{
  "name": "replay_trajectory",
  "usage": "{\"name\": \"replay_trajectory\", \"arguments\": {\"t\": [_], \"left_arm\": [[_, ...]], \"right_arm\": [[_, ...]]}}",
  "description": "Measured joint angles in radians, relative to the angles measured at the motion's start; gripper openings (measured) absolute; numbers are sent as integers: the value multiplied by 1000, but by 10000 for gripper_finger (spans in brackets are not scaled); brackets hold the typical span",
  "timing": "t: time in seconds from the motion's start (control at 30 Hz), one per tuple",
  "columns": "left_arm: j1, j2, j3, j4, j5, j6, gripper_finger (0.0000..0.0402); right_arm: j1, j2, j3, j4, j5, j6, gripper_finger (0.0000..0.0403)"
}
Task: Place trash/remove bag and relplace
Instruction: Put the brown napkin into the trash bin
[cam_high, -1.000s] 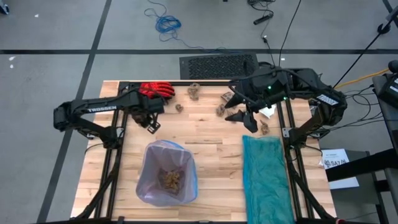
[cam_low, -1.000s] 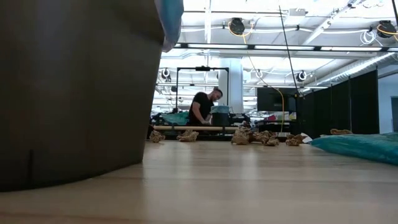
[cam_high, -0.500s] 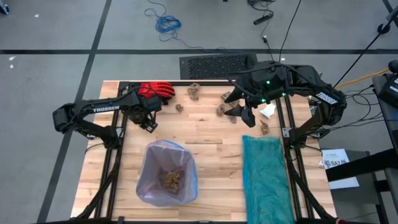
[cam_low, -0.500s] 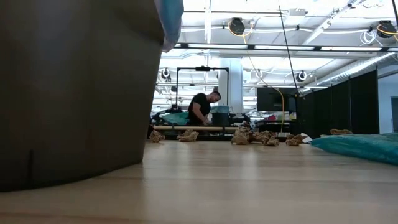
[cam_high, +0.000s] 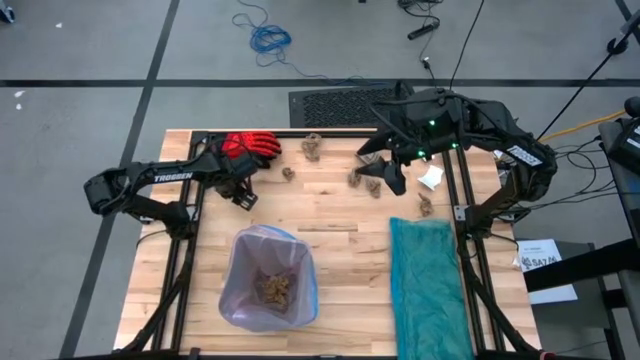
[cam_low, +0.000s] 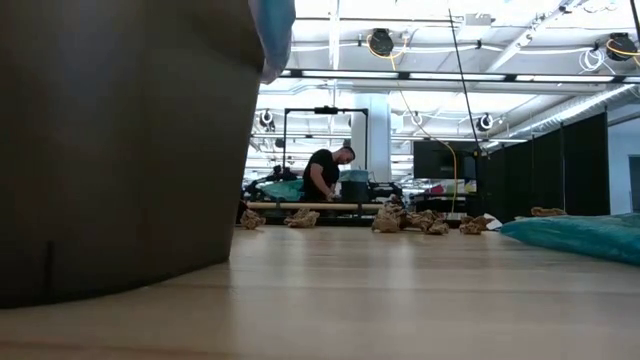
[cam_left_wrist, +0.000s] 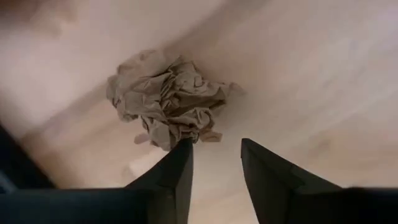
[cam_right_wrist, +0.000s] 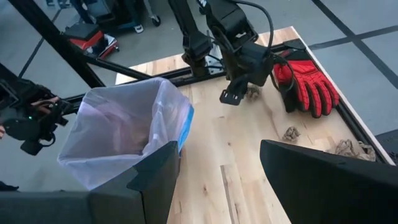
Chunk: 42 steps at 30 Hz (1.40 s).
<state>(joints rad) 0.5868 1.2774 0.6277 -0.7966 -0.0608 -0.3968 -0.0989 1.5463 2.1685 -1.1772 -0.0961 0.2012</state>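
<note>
1. Left tool (cam_high: 243, 197) sits low over the counter (cam_high: 330, 215) just by the red glove (cam_high: 250, 146), w/ a tan paper lump (cam_left_wrist: 166, 104) right ahead of its fingertips (cam_left_wrist: 180, 155). Fingers are parted a little, nothing between them; lump not held.
2. Change: a sec ago this tool was a bit higher; it has since come down toward the counter. Looks like it's lining up on this lump, grab not yet made.
3. Right tool (cam_high: 385, 178) hovers over the far-middle of the counter, fingers wide, empty. It has barely moved, just a little toward the far edge.
4. Bin w/ pale pink bag (cam_high: 268, 280) stands well apart from both tools, on the near side of the left one; some brown trash (cam_high: 274, 289) already lies inside.
5. Other lumps (cam_high: 312, 146) lie loose near the far edge, btwn the two tools. Teal bag (cam_high: 430, 290) lies flat on the near side of the right tool.
6. Meaning: still in the pick-up phase; several lumps remain out, so bag swap isn't due yet.
</note>
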Motion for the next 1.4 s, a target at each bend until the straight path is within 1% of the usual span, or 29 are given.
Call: {"name": "replay_trajectory", "arguments": {"t": [0.1,0.17,0.2,0.23,0.33,0.43,0.73,0.8,0.9,0.97,1.03,1.23,1.4], "left_arm": [[1,0,0,32,0,20,80],[1,0,0,50,0,24,33],[1,0,0,60,5,33,17],[1,0,1,69,15,37,10],[1,0,21,63,30,37,3],[0,0,68,53,38,37,2],[0,-42,295,-91,37,70,1],[0,-44,323,-127,36,72,1],[0,-41,328,-172,37,144,1],[0,-34,314,-173,37,187,9],[0,-24,290,-177,39,204,26],[0,21,206,-163,60,222,101],[0,85,138,-72,58,236,153]], "right_arm": [[0,0,0,0,20,0,222],[0,0,0,0,21,0,222],[0,0,0,0,20,0,222],[0,0,0,0,21,0,222],[0,0,0,0,21,0,222],[0,0,0,0,21,-1,222],[1,0,0,-1,21,-3,222],[0,0,0,-1,20,-4,222],[0,0,0,-1,20,-4,222],[0,0,0,-1,19,-3,222],[1,0,0,-1,19,-1,222],[1,0,0,-1,17,18,222],[1,0,0,-1,17,22,222]]}}
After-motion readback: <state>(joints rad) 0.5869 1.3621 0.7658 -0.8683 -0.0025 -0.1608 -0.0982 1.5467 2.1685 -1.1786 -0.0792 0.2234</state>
